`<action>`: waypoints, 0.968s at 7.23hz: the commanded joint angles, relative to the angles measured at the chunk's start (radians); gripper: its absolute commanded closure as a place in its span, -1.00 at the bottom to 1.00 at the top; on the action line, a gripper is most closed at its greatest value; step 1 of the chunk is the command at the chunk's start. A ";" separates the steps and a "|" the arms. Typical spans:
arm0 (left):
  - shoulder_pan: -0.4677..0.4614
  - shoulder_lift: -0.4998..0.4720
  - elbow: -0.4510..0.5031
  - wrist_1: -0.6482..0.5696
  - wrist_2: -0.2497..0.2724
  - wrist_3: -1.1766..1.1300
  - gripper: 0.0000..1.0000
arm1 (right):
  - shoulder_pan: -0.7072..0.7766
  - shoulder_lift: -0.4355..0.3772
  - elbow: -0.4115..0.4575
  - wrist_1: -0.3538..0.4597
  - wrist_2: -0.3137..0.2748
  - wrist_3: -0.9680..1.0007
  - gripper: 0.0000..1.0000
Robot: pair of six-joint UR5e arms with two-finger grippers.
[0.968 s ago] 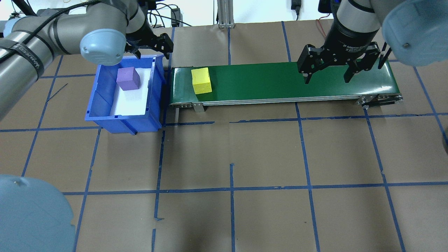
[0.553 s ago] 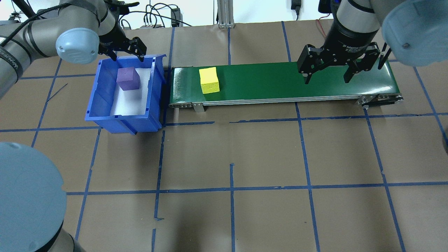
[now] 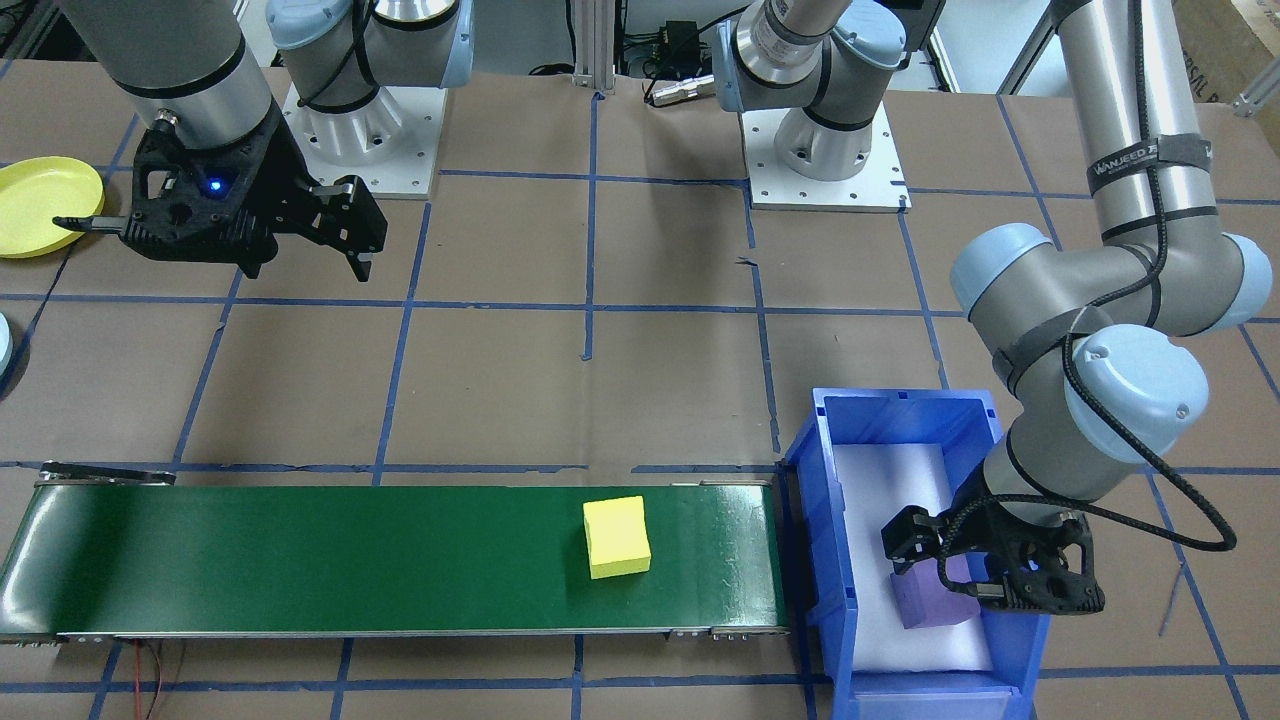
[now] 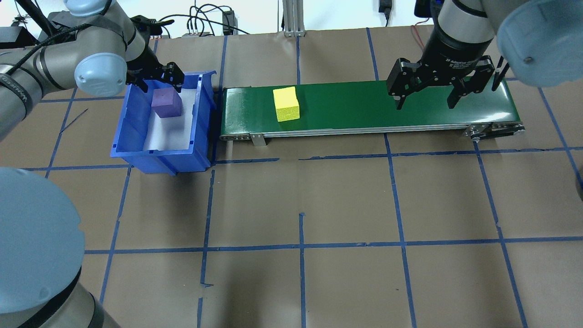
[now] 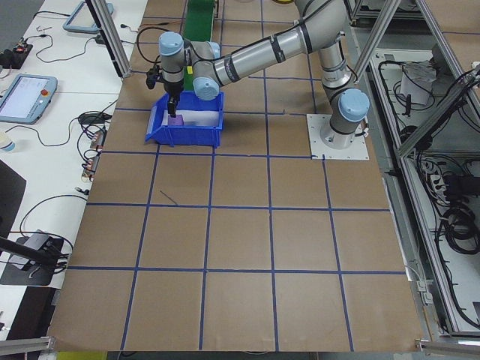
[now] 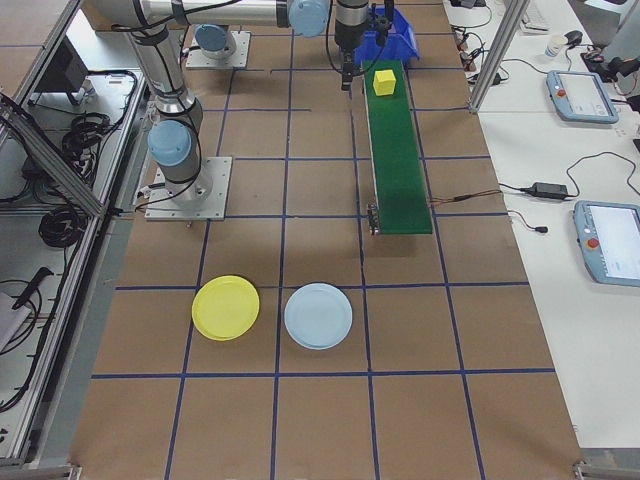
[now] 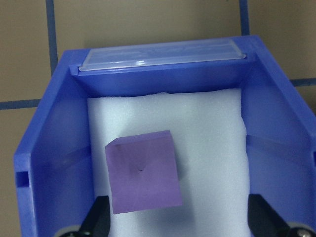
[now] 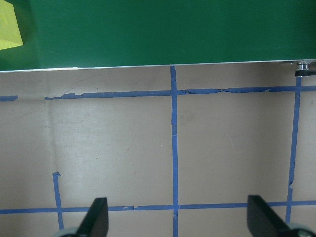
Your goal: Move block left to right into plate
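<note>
A yellow block [image 4: 286,104] [image 3: 616,537] rides on the green conveyor belt [image 4: 364,105], near its left end. A purple block [image 4: 166,102] [image 7: 143,170] lies on white foam inside the blue bin [image 4: 123,123]. My left gripper [image 4: 157,84] [image 3: 975,580] hangs open just over the purple block, one finger on each side, not touching it. Above the table beside the belt my right gripper [image 4: 427,102] [image 8: 177,222] stands open and holds nothing. A yellow plate [image 6: 225,307] and a light blue plate [image 6: 318,316] lie on the table beyond the belt's right end.
The blue bin's walls [image 7: 44,163] are still below the left gripper's fingers [image 7: 96,222]. The yellow plate [image 3: 45,190] sits on the table near the right arm's base. Brown paper with blue tape lines covers the table [image 4: 300,205].
The yellow block has travelled rightward along the belt. My left gripper has swung from the bin's far right corner to over the purple block. The right gripper has stayed put.
</note>
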 commanded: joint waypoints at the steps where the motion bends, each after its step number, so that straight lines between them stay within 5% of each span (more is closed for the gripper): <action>1: 0.002 -0.032 -0.003 0.038 0.004 0.000 -0.92 | 0.000 0.000 0.000 0.000 0.001 0.001 -1.00; 7: 0.002 -0.056 0.011 0.050 0.009 -0.049 -0.92 | 0.000 0.000 0.001 0.002 -0.001 0.003 -1.00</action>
